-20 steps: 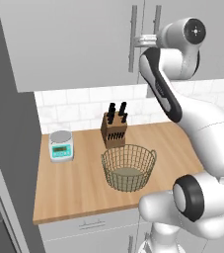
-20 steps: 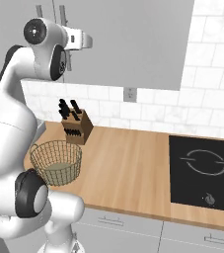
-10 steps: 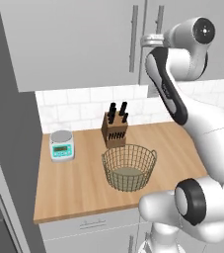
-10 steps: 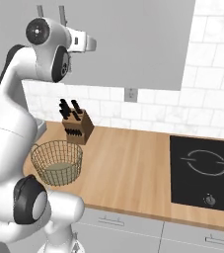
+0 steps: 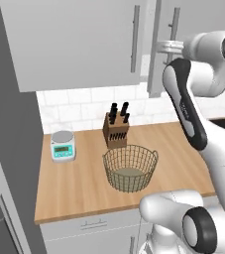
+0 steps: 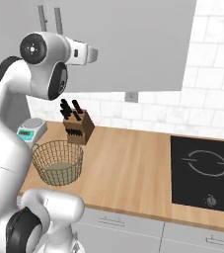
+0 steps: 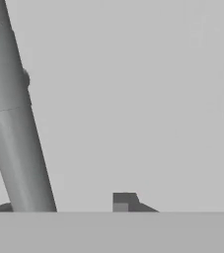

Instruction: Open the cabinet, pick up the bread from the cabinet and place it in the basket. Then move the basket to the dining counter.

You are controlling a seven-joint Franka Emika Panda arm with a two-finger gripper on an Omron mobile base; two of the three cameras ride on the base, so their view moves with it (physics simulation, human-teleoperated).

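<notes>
Cabinet [image 5: 79, 42] door stands slightly ajar; claw [image 5: 164, 47] at its handle [image 5: 172, 27], grip unclear; basket [image 5: 130, 167] on table [image 5: 77, 186].

basket [image 5: 130, 168] on counter [image 5: 79, 184] | knife block [image 5: 116, 130] behind it | scale [image 5: 63, 146] left | cabinet [image 5: 79, 42] above

Rendered light is even and bright, without glare. No clear shadow lies beneath the cabinet [image 5: 79, 42] on the tile or under the basket [image 5: 130, 167]. Base views slightly soft; hand view flat grey, low contrast, handle edges sharp
</notes>
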